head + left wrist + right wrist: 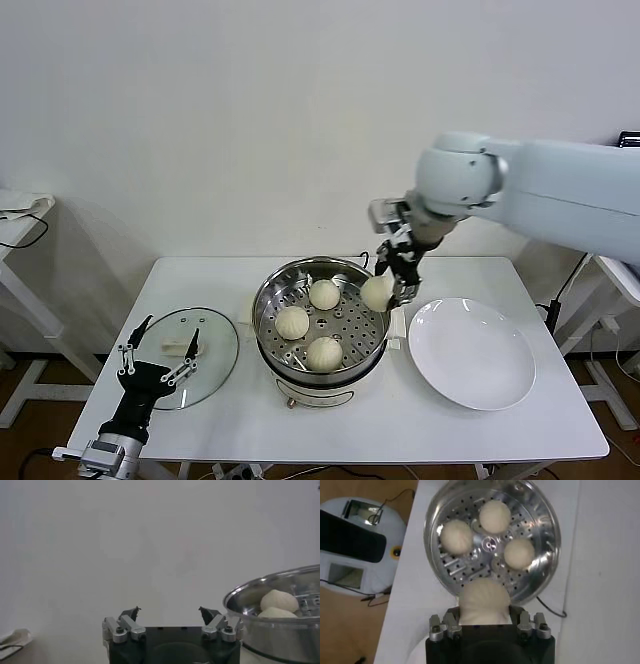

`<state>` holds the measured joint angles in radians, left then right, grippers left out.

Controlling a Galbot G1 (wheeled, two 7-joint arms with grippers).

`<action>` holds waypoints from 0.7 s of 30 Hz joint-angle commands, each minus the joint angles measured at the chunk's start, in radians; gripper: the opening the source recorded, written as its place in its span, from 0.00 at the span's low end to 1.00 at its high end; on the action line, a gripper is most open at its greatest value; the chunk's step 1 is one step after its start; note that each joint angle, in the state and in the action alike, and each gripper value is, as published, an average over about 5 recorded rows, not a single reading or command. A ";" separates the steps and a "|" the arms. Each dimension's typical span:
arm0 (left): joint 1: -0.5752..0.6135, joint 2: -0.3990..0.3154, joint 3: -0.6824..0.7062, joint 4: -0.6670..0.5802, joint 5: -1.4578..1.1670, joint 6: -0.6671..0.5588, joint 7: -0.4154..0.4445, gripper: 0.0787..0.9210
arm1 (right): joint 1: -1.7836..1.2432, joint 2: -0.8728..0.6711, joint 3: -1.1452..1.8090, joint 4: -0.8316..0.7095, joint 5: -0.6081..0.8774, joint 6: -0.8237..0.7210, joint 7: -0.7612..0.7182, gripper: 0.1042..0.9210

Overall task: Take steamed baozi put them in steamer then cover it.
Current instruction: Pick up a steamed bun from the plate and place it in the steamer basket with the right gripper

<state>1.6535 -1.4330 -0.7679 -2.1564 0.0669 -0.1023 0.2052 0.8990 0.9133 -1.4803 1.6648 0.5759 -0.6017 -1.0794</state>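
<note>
A white table (520,420) stands against a plain pale wall with the steamer (320,325) at its middle. Three baozi (324,353) sit inside; the right gripper (392,280) pinches a fourth baozi (377,292) above the steamer's right rim. The cover (215,350) lies left of the steamer, where the left gripper (160,345) hovers, jaws spread. A white plate (472,352) lies right of the steamer.

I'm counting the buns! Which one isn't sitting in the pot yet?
The baozi held in the right hand, up over the steamer's right rim. The other three buns already lie on its holey tray.
</note>
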 commanded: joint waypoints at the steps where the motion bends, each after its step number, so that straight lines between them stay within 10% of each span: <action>1: -0.003 0.002 -0.005 0.003 -0.003 0.002 0.000 0.88 | -0.177 0.155 0.028 -0.103 -0.064 -0.045 0.017 0.67; 21: -0.032 0.010 -0.004 0.048 -0.012 0.005 0.005 0.88 | -0.310 0.197 0.095 -0.255 -0.171 -0.023 -0.006 0.67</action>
<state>1.6228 -1.4244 -0.7721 -2.1158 0.0558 -0.0977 0.2097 0.6497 1.0836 -1.4018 1.4686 0.4426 -0.6243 -1.0825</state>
